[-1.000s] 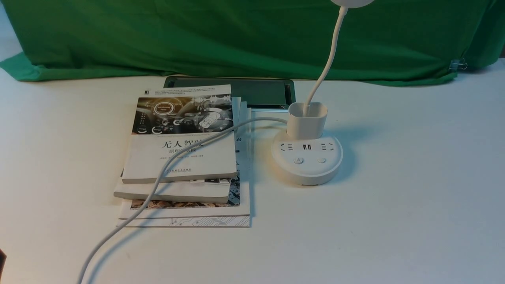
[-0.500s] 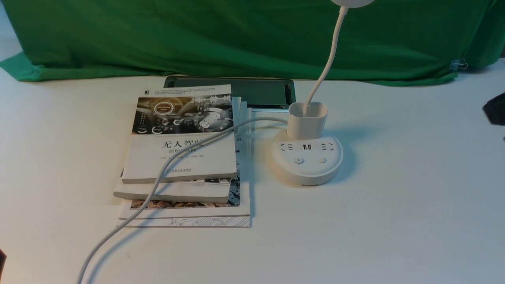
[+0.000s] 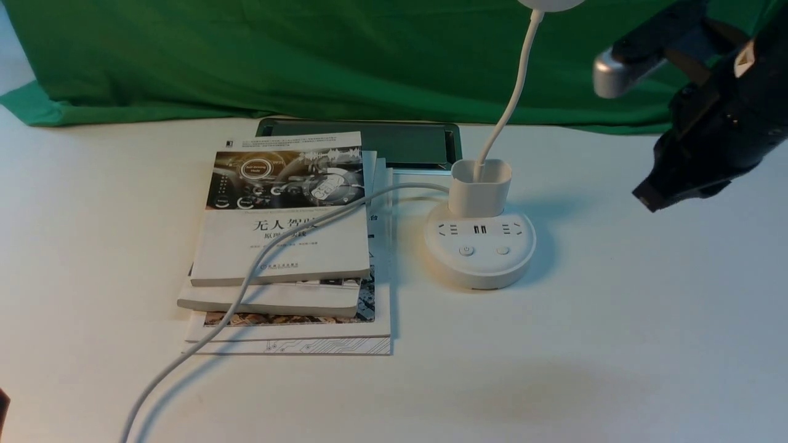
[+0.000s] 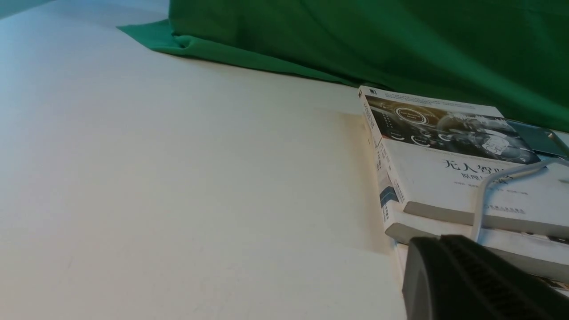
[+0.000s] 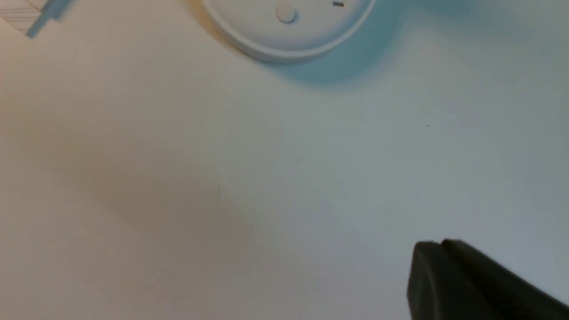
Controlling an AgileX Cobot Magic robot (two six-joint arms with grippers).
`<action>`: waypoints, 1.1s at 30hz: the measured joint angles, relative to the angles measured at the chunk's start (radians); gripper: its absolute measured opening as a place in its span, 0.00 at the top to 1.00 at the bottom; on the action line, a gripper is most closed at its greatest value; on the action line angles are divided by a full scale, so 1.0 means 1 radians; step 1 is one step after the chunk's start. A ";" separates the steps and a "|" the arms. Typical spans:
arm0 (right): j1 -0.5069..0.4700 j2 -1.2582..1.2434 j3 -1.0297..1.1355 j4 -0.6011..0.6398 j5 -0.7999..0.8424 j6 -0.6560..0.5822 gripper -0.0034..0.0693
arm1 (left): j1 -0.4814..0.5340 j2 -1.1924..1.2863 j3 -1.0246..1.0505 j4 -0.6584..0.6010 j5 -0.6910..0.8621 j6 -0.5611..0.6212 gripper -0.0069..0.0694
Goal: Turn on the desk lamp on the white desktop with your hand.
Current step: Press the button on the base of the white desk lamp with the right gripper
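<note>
The white desk lamp stands unlit on the white desktop, right of centre. Its round base carries two buttons, sockets and a cup holder. A thin gooseneck rises to the head at the top edge. Its cord trails across the books. My right gripper hangs shut and empty above the desktop, right of the base and apart from it. In the right wrist view the base lies beyond the shut right gripper. My left gripper is shut, held well above the desktop.
A stack of books lies left of the lamp, touching nothing but the cord. A dark flat panel sits behind them. Green cloth closes off the back, with a metal clip at its right end.
My right arm has swung in from the right edge and now hangs well inside the view, nearer the lamp. The lamp, cord and books have not moved.
</note>
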 joint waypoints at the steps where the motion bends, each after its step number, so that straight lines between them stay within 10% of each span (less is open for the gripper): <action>1: 0.000 0.013 -0.011 0.006 0.001 0.001 0.91 | 0.000 0.000 0.000 0.000 0.000 0.000 0.88; 33: 0.057 0.443 -0.153 0.051 -0.269 0.036 0.91 | 0.000 0.000 0.000 0.000 0.000 0.000 0.88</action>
